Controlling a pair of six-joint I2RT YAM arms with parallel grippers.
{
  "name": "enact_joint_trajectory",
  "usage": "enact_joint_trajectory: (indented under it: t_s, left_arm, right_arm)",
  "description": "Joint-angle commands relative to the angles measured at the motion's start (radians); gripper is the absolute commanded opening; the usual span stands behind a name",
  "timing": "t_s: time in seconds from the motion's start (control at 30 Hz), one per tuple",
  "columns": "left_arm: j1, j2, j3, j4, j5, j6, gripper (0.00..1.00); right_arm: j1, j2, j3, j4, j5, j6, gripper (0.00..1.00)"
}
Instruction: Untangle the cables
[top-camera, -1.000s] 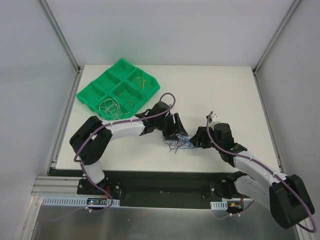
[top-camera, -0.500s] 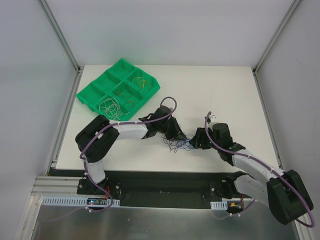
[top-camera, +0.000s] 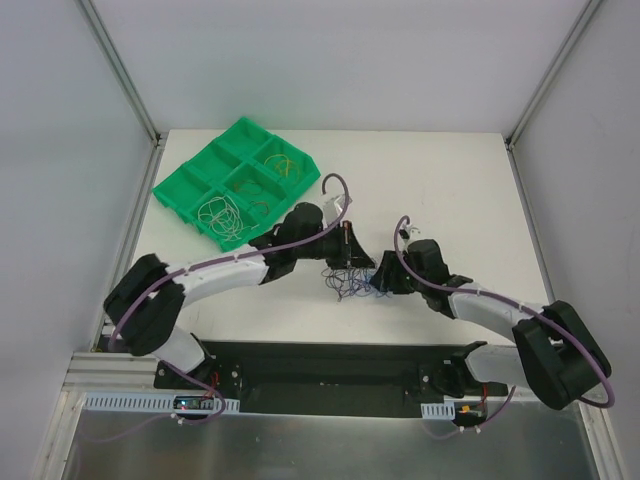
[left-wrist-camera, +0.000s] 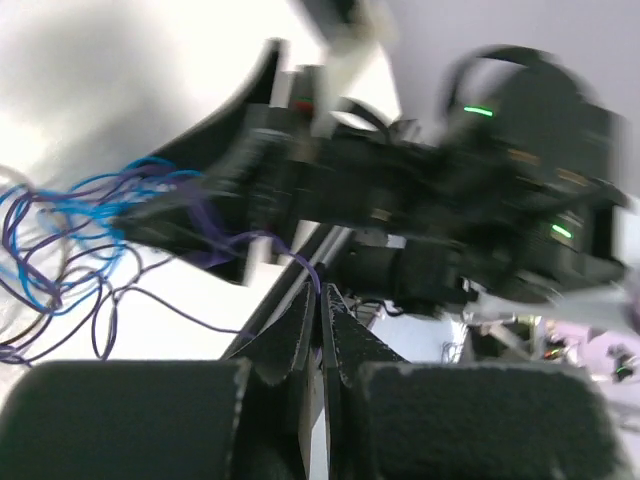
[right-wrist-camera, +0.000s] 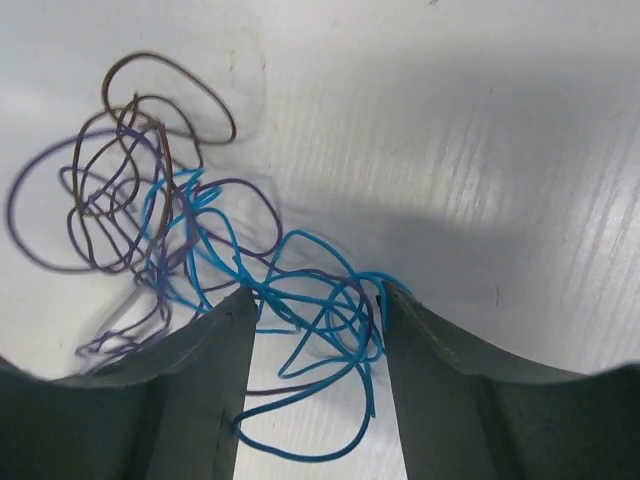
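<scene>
Wrist and top views: left fingers (left-wrist-camera: 295, 335) pressed together, nipping a purple strand of the cables (left-wrist-camera: 70, 250); right fingers (right-wrist-camera: 215, 360) partly spread, blue loops lying between them; cables bunched on the white desk (top-camera: 450, 190) between both arms; green tray (top-camera: 172, 187) back-left, well apart.

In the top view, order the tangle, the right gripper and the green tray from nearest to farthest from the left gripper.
1. The tangle, at the tips of the left gripper.
2. The right gripper, just to the right.
3. The green tray, far back on the left.
</scene>
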Motion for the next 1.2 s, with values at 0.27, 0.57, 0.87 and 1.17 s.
enact_joint_trajectory:
  t_s: [0.27,0.57,0.87,1.17]
  left_arm:
    - [-0.012,-0.526,0.365,-0.483,-0.208,0.761,0.00]
    - [-0.012,-0.508,0.828,-0.797,-0.553,0.959,0.00]
    - [-0.012,-0.473,1.060,-0.851,-0.695,1.033,0.00]
    - [-0.012,-0.450,0.973,-0.876,-0.739,1.015,0.00]
  right_arm:
    - [0.023,0.005,0.078,-0.212,0.536,0.172,0.37]
    - [-0.080,-0.014,0.187,-0.404,0.662,0.125,0.34]
    - [-0.219,-0.041,0.222,-0.441,0.608,0.038,0.43]
    - [-0.227,-0.066,0.169,-0.318,0.446,-0.087,0.57]
